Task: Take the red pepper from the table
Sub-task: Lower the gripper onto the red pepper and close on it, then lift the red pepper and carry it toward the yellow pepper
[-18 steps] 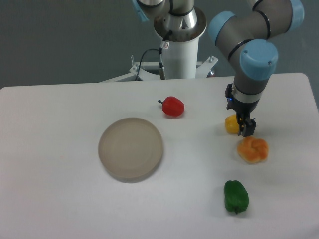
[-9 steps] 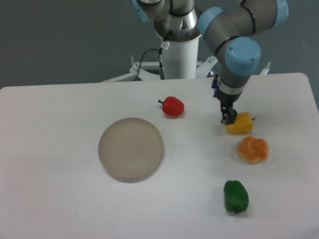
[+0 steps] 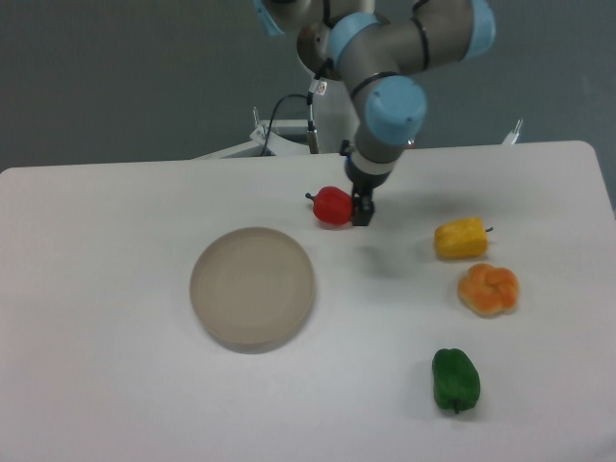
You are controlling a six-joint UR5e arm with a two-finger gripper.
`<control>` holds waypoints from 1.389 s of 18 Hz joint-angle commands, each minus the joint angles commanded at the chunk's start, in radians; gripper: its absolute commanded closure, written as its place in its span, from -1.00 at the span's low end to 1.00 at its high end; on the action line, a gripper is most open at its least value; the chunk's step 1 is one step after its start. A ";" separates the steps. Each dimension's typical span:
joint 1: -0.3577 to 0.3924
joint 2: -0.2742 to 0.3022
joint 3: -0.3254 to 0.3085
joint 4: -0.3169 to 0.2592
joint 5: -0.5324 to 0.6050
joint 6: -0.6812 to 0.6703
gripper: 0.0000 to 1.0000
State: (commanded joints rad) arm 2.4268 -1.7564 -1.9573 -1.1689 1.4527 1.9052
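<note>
Red pepper sits on the white table, upper centre of frame, its short dark stem pointing left. Skin glossy, form rounded and squat.

We note the arm entering from the top of the frame: grey tubular links with light blue joint caps, the last blue cap just above and right of the red pepper. From it the wrist drops straight down, and the dark gripper hangs a little to the pepper's right. We cannot tell whether the fingers touch the pepper, and the dark fingers merge into one shape, so we cannot tell how far apart they stand. Nothing shows as held. A faint shadow lies on the table below and right of the gripper.

Tabletop is matte, plain, with rounded corners. Left of centre lies a round greyish-beige disc, flat, dull-surfaced, with a visible thick edge along its lower rim.

Right side of frame, well apart from the gripper: a yellow pepper, blocky, lying on its side with the stem to the right; just below it an orange lobed pepper; further down a green pepper, glossy, elongated.

Behind the table, a white mounting column with a black cable looping at its left.
</note>
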 joint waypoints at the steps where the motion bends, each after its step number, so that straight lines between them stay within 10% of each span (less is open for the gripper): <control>1: -0.002 0.000 -0.006 0.000 0.000 0.003 -1.00; 9: -0.017 -0.035 -0.044 0.037 0.003 0.043 -1.00; 16: -0.009 -0.032 -0.017 0.035 0.006 0.028 0.17; 25: 0.057 0.005 0.103 -0.050 0.015 0.021 0.40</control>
State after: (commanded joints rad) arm 2.4834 -1.7519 -1.8548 -1.2193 1.4680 1.9267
